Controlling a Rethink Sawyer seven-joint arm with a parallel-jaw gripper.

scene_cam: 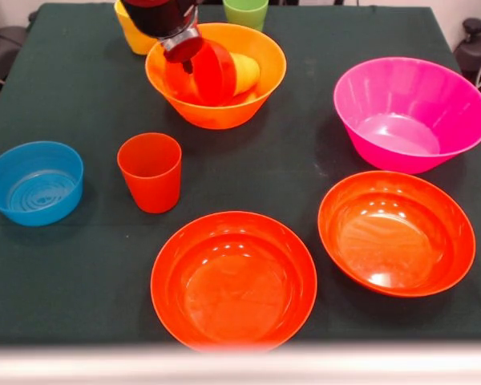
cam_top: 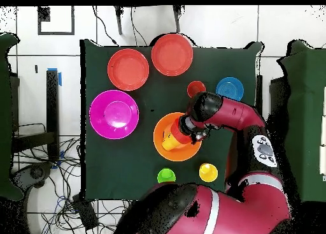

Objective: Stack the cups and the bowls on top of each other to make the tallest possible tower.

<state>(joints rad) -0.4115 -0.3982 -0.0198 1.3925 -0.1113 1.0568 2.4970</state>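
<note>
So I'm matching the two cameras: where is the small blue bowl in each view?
Front view: small blue bowl at the left edge, left of the red-orange cup.
Overhead view: blue bowl at the table's right side, right of the same cup.
Shared landmark: that cup.

Here's the arm (cam_top: pixel 239 117): glossy dark-red shells, rounded and bulky, with black joints between them. Just beside the green counter (cam_top: pixel 95 174), one segment carries a pale grey panel with small dark buttons. The wrist end (scene_cam: pixel 176 28) is black with a silver-grey collar.
</note>
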